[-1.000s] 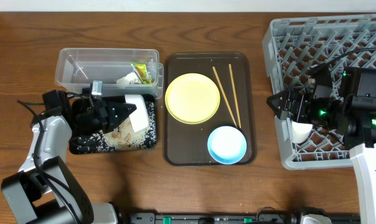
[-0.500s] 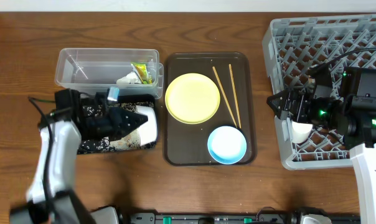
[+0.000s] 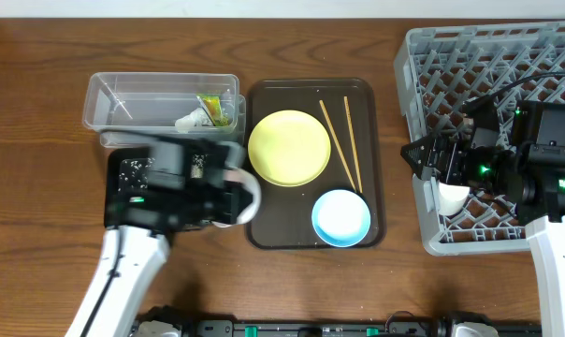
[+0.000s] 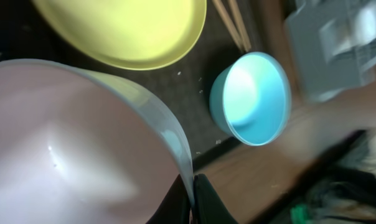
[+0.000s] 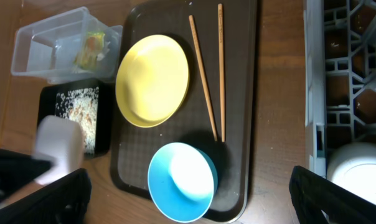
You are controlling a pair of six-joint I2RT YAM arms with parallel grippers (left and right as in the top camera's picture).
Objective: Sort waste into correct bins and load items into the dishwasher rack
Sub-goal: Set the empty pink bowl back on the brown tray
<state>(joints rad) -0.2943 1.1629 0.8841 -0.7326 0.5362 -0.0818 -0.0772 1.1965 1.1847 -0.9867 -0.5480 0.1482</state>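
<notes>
One printed wrapper (image 3: 215, 110) — lettering illegible, clear tub (image 3: 109, 98)

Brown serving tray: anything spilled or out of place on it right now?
Almost nothing. The yellow plate, light-blue bowl and chopsticks lie flat on the tray. The left wrist view shows a few pale specks on it between plate and bowl, perhaps stray rice, but too small to tell.

Plate (image 3: 289, 148) recorded pale yellow; bowl (image 3: 340, 217) light blue; white bowl (image 4: 63, 155) tinted pinkish. Chopsticks (image 3: 339, 146) light wood. Serving tray (image 3: 268, 220) dark brown. Dishwasher rack (image 3: 451, 56) grey, diamond-lattice. Snack wrapper (image 3: 212, 109) yellow-green, printed. Black tray (image 3: 114, 187) speckled with white-brownish rice grains (image 5: 82, 109).
</notes>
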